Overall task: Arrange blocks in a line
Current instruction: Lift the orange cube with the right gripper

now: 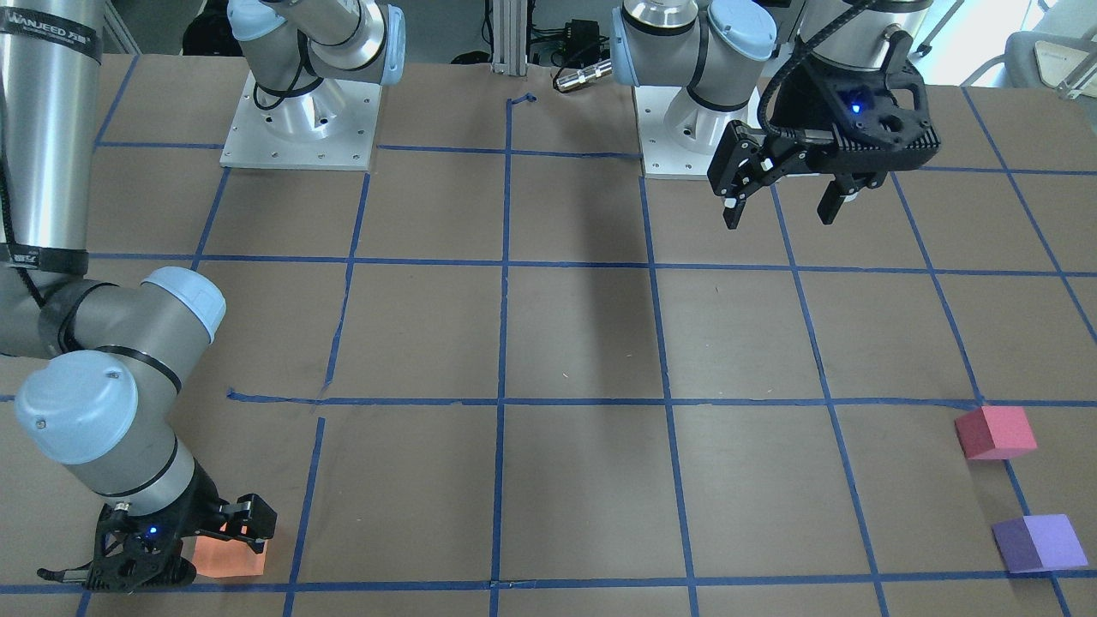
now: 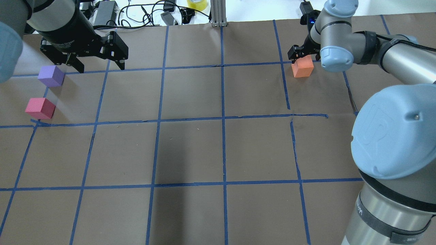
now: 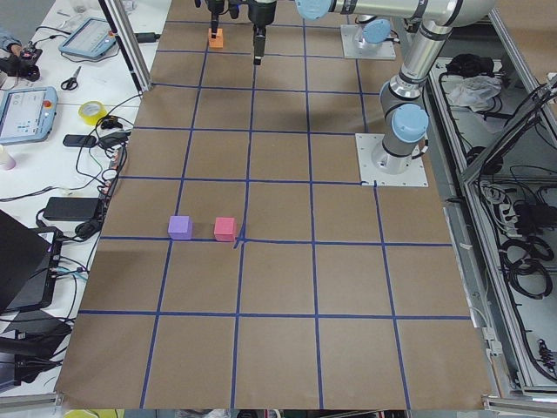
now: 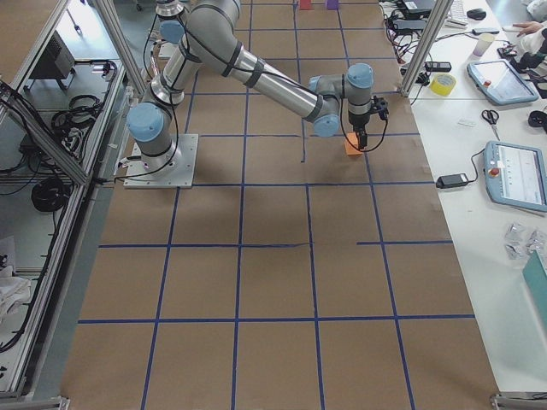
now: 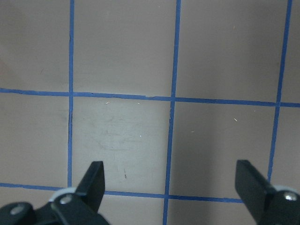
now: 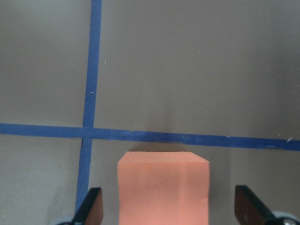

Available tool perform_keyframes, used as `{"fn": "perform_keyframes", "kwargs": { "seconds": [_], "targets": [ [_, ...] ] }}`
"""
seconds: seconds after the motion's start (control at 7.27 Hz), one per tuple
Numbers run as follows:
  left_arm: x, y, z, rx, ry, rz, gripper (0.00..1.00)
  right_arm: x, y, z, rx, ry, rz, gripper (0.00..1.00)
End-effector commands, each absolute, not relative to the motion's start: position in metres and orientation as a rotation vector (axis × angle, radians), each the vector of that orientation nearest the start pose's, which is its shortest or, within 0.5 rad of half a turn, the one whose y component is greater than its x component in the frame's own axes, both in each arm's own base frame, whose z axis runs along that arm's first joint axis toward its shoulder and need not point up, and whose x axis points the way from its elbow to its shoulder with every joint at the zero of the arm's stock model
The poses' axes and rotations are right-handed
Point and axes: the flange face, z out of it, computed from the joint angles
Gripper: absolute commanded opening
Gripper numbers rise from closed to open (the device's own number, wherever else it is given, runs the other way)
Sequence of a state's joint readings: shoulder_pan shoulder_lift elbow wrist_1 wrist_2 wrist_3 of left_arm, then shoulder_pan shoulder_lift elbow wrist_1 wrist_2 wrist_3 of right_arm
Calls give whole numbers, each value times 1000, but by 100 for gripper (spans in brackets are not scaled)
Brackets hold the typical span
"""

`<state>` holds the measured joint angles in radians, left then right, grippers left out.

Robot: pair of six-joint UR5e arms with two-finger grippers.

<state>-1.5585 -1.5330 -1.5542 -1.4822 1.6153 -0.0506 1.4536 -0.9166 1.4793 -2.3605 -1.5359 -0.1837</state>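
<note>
The orange block (image 1: 227,555) sits on the table at the far right end; it also shows in the overhead view (image 2: 302,68) and the right wrist view (image 6: 162,187). My right gripper (image 6: 171,211) is open and low around it, a finger on each side with gaps, not touching. The purple block (image 2: 51,76) and the pinkish red block (image 2: 40,108) sit side by side at the far left end. My left gripper (image 2: 101,68) is open and empty, held above the table; the left wrist view (image 5: 171,183) shows only bare table under it.
The table (image 2: 190,153) is brown paper with a grid of blue tape lines. Cables, a tape roll and devices lie beyond its far edge (image 2: 163,13). The two arm bases (image 1: 300,120) stand on the robot's side.
</note>
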Motion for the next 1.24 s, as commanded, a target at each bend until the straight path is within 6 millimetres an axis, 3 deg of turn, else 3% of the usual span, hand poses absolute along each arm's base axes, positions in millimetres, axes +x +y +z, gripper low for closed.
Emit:
{"fn": "perform_keyframes", "kwargs": {
  "seconds": [0.0,0.28,0.41,0.55,0.69,0.83,0.96,1.1],
  "targets": [
    [-123,-490,524,-102,3090,-222,100,53,-722,197,-108,3119,-322,100],
    [-123,-490,524,-102,3089,-222,100,53,-724,191,-127,3118,-310,100],
    [-123,-490,524,-102,3089,-222,100,53,-725,189,-130,3118,-310,85],
    [-123,-490,524,-102,3089,-222,100,53,-726,190,-114,3119,-331,42],
    [-123,-490,524,-102,3087,-222,100,53,-726,192,-111,3119,-334,10],
    [-123,-490,524,-102,3089,-222,100,53,-726,197,-100,3116,-346,0],
    [-123,-490,524,-102,3089,-222,100,57,-727,206,6,3105,-363,0],
    [-123,-490,524,-102,3089,-222,100,75,-730,232,83,3077,-407,0]
  ]
}}
